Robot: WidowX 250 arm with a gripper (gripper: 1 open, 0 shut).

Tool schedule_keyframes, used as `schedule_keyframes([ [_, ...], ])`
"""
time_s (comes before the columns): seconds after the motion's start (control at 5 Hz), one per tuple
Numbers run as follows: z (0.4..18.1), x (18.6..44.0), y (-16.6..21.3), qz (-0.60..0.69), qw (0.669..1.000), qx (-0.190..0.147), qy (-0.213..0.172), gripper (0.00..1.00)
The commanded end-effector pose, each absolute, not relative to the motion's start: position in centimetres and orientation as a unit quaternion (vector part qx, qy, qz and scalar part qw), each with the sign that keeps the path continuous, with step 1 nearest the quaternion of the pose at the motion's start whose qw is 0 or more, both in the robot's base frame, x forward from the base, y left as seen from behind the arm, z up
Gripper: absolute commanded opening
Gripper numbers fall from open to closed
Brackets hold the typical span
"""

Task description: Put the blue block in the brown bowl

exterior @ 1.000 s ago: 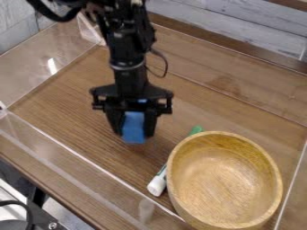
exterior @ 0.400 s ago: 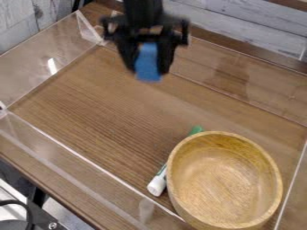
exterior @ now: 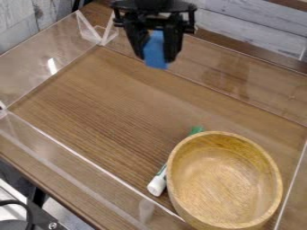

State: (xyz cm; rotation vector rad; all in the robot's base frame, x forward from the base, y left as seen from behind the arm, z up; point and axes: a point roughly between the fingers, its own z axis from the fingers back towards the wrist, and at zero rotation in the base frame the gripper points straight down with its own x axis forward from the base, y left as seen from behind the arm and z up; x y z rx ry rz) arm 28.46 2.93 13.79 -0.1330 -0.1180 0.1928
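My gripper (exterior: 156, 45) hangs near the top of the view, pointing down, its black fingers shut on the blue block (exterior: 156, 49). The block is lifted well off the wooden tabletop, and its lower part shows between the fingers. The brown bowl (exterior: 224, 182), large, round and of light wood, stands at the lower right with nothing inside it. It lies far below and to the right of the gripper in the picture.
A thin white-and-green marker (exterior: 171, 170) lies against the bowl's left rim. Clear plastic walls (exterior: 48, 63) fence the wooden table (exterior: 108, 108) on the left and front. A pale wall runs along the back.
The gripper has risen with the blue block from the table's middle to the top of the view and turned slightly. The bowl and marker have not moved.
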Motion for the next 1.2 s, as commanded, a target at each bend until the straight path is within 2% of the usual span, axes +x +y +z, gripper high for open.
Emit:
schedule_keyframes([
  [0.0, 14.7, 29.6, 3.7, 0.068, 0.991, -0.06, -0.095, 0.0],
  [0.8, 13.5, 29.7, 4.7, -0.012, 0.991, -0.056, -0.12, 0.0],
  [1.0, 13.5, 31.0, 5.6, -0.002, 0.991, -0.051, -0.127, 0.0],
])
